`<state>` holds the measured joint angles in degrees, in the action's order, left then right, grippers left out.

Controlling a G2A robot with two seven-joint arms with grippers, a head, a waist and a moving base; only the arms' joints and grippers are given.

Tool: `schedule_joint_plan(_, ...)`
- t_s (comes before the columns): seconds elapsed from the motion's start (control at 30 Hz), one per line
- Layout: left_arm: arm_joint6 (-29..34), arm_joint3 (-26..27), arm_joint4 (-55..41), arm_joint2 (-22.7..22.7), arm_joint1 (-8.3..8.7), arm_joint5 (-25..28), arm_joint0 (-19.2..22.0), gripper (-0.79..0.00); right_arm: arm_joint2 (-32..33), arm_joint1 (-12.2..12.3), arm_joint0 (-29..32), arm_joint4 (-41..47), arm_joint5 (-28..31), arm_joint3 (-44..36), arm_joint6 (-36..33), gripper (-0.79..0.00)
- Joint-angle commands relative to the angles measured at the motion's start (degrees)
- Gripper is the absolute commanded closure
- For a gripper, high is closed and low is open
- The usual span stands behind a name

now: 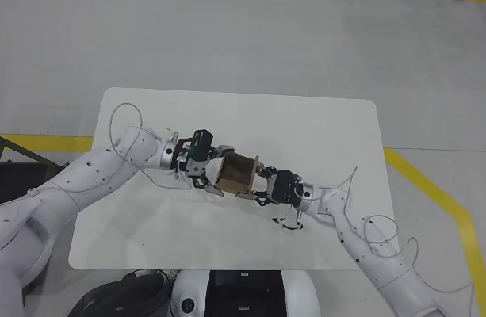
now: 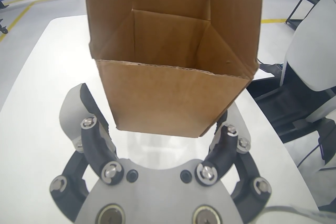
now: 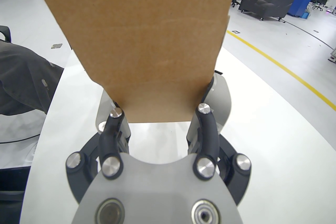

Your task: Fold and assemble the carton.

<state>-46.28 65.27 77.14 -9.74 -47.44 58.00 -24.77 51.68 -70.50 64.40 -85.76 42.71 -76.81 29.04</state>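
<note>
A brown carton [image 1: 235, 173] is held up above the middle of the white table [image 1: 322, 127], between my two grippers. In the left wrist view the carton [image 2: 173, 93] is an open box with its flaps standing up and its inside bare. My left gripper [image 1: 204, 168] [image 2: 160, 117] is open and straddles the carton's near lower edge. One finger [image 2: 89, 107] stands a little off the wall; the other [image 2: 231, 128] is against it. My right gripper [image 1: 261, 189] [image 3: 160, 109] is on the opposite side, shut on the carton's plain outer panel [image 3: 141, 25].
A thin looped cable [image 1: 292, 223] lies on the table beside the right arm. A dark cloth [image 3: 21, 78] hangs just past one table edge. Bare tabletop lies toward the far side and both ends; yellow floor lines [image 1: 433, 190] run beyond.
</note>
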Motion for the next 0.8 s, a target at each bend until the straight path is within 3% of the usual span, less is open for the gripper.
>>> schedule_joint_plan(0.0,0.0,-0.1,-1.1,0.0,0.20,0.0,0.0,-0.785,-0.1,0.0,-0.1,0.2,0.1,0.3,0.7,-0.397)
schedule_joint_plan(0.5,0.0,1.8,-3.1,0.0,1.67,0.0,-1.1,-0.782,-1.6,-0.5,-1.1,0.8,-0.1,1.4,2.7,-0.397)
schedule_joint_plan(0.77,0.0,2.5,-2.9,0.0,2.39,0.0,-1.3,-0.517,-2.0,-0.7,-1.6,0.7,-0.3,2.0,2.4,-0.428)
